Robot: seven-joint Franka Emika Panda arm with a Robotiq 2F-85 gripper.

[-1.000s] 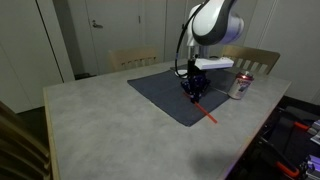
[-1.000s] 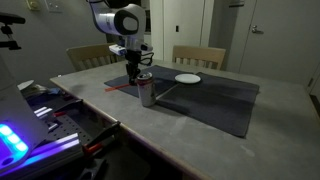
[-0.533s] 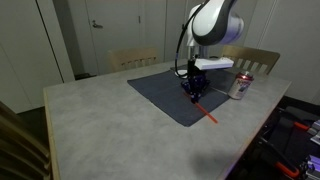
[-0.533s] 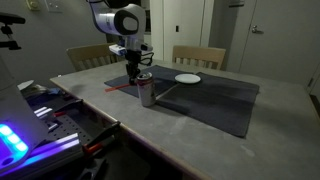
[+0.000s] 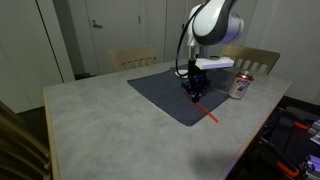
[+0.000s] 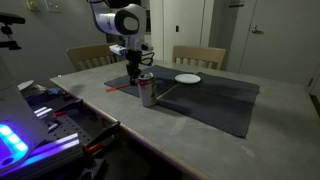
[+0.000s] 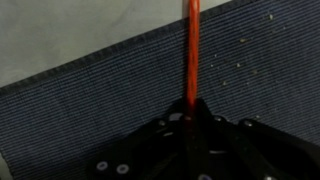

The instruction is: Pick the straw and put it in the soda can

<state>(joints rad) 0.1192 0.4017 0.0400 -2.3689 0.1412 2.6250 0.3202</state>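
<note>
The red-orange straw (image 5: 207,112) lies flat, one end on the dark mat and the other out on the table top. My gripper (image 5: 193,93) is down at the mat over the part of the straw that lies there. In the wrist view the straw (image 7: 191,50) runs straight up from between my fingers (image 7: 190,125), which look closed on it. The silver soda can (image 5: 241,86) with red markings stands upright beside the mat, a short way from my gripper. It also shows in an exterior view (image 6: 147,90), in front of my gripper (image 6: 134,75).
A dark grey mat (image 5: 160,90) covers part of the table. A flat white plate (image 6: 187,78) lies at its far side. Chairs stand behind the table. Equipment with cables sits off the table edge (image 6: 60,105).
</note>
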